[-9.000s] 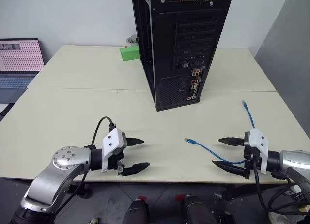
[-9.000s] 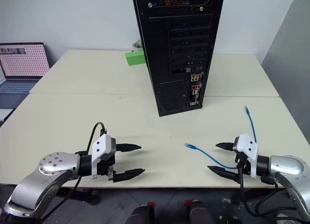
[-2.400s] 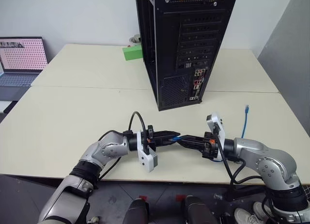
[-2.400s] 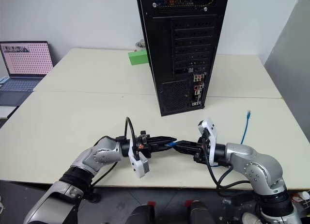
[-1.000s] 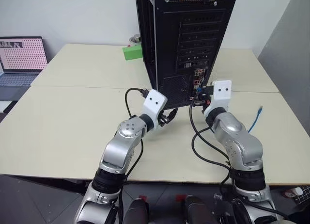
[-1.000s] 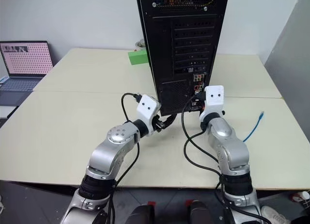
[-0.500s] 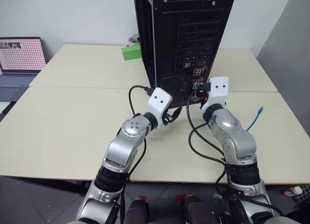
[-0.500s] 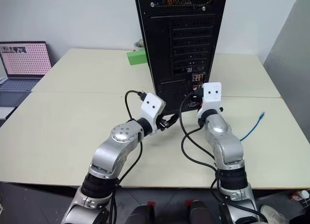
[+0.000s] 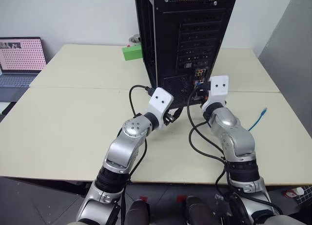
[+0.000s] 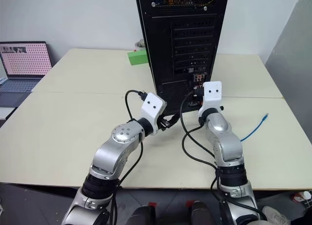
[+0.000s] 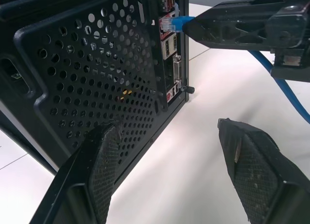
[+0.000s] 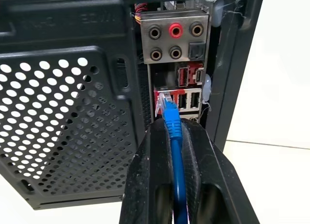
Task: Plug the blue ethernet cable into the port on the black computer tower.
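A pale counter before a white wall carries the black computer tower, rear panel toward the robot. The right gripper, clamped on the blue ethernet cable just behind its clear plug, has come up from the counter's near edge, as it stood moments earlier, to the socket cluster. The plug tip now meets the port; whether it is fully seated cannot be told. The left gripper, fingers spread and empty, hovers beside the mesh vent. The cable's free end trails across the counter to the right.
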